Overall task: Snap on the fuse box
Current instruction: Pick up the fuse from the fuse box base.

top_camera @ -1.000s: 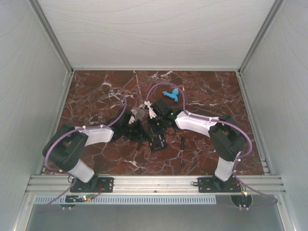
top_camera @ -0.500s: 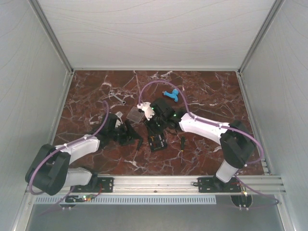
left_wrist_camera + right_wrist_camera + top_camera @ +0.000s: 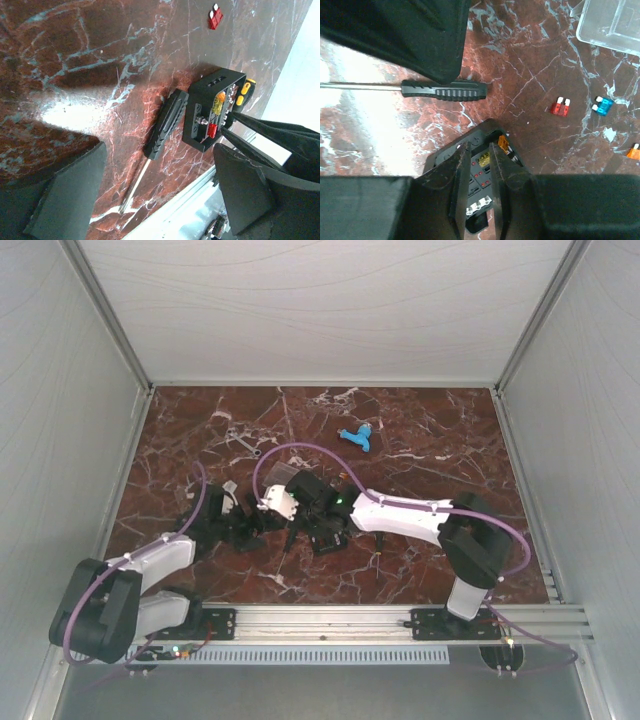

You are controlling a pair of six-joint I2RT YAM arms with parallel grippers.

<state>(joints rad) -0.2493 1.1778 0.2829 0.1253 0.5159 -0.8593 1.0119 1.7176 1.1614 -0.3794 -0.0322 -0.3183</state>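
- Table (image 3: 430, 450): red-brown marble; both arms reach in towards its near middle.
- Right gripper (image 3: 479, 146): the fingers are almost together with only a slim gap between them. The tips are down at the open tray. Whether they pinch anything there I cannot tell.
- Left gripper (image 3: 160, 147): the fingers are spread wide with nothing between them. It sits low over the table, just left of the tray.
- Tray (image 3: 194, 117): black and square, flat on the table near the front middle. It is uncovered, and coloured fuses show in its rows.
- Lid (image 3: 612, 22): clear, lying on the table apart from the tray.
- Screwdriver (image 3: 167, 122): its black ribbed handle lies just beside the tray, and the shaft points away from it.
- Blue piece (image 3: 356, 437): towards the far side, well apart from the tray.
- Loose fuses: red (image 3: 559, 107), blue (image 3: 603, 106) and orange (image 3: 634, 151), scattered on the table near the lid.
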